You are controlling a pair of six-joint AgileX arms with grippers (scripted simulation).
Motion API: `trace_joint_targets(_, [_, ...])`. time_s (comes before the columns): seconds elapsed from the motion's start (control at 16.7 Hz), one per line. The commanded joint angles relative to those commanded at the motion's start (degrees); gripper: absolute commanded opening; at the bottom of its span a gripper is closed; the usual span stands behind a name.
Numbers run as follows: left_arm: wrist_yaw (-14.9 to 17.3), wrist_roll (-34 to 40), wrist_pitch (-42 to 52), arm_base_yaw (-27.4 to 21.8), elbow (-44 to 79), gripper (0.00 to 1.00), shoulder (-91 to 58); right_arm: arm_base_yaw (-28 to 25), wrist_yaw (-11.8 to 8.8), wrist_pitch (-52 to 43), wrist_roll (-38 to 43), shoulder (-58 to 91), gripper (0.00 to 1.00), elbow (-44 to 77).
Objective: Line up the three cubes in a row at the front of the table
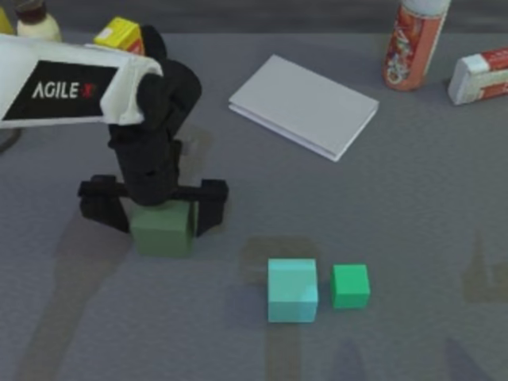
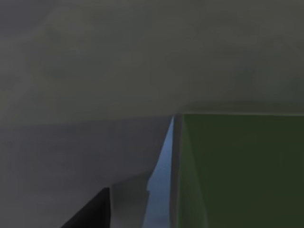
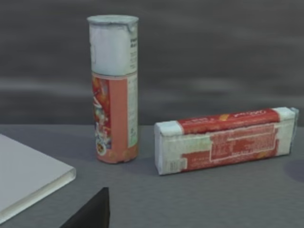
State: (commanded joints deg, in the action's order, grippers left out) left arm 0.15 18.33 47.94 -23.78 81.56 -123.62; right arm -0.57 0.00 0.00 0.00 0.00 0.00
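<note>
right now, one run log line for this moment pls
left pincer: straddling olive cube | cyan cube, green cube: side by side at front | right arm: out of view

Rendered simulation tabletop, lab-style test bench: flat dark grey table [image 1: 429, 198], blank backdrop, AgileX-branded arm [image 1: 63, 87], plain coloured cubes [image 1: 292, 290], scattered props — book [image 1: 305, 105], snack canister [image 1: 411, 44], red-white box [image 1: 479, 75].

Soft, even, dim light; faint blurred shadows across the table [image 1: 413, 198]; no glare.
</note>
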Motion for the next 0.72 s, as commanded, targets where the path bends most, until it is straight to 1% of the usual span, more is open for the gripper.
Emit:
trace_joint_targets(0.18, [0.0, 0.0, 0.0, 0.0, 0.0, 1.00, 0.0, 0.0, 0.0, 0.0, 0.0, 0.0, 1.00, 0.0])
trace_joint_targets(0.72, [0.0, 0.0, 0.0, 0.0, 0.0, 0.32, 0.0, 0.0, 0.0, 0.0, 0.0, 0.0, 1.00, 0.0])
